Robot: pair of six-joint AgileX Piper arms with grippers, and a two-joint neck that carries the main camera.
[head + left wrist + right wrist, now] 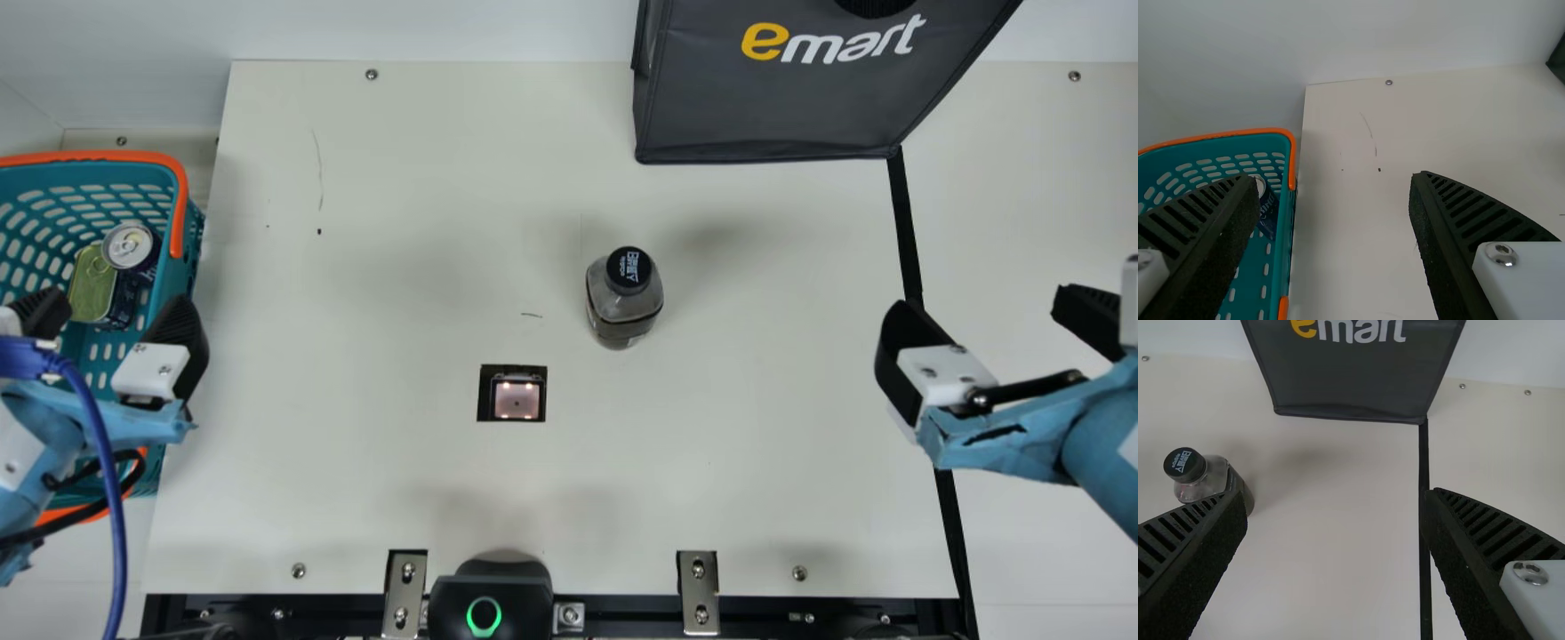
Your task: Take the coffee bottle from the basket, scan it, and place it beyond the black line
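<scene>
"Across the cream table [400, 178] — any lettering?"

"Dark bag [765, 107], far edge: yellow-and-white lettering on front. Teal basket [180, 209] at left, orange rim, round can [129, 246] and tin [93, 289] inside."

"Pincers?"

"Left gripper [114, 302] by the basket, fingers spread. Right gripper [985, 307] spread too, at the black line [905, 222]."

"Coffee bottle [624, 302]?"

"Upright on the table, near the scanner [516, 400] — well apart from line and basket. Cap [629, 267] carries white print."

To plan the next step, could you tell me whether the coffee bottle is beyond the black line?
No, the coffee bottle stands on the same side of the black line as the scanner window.
</scene>
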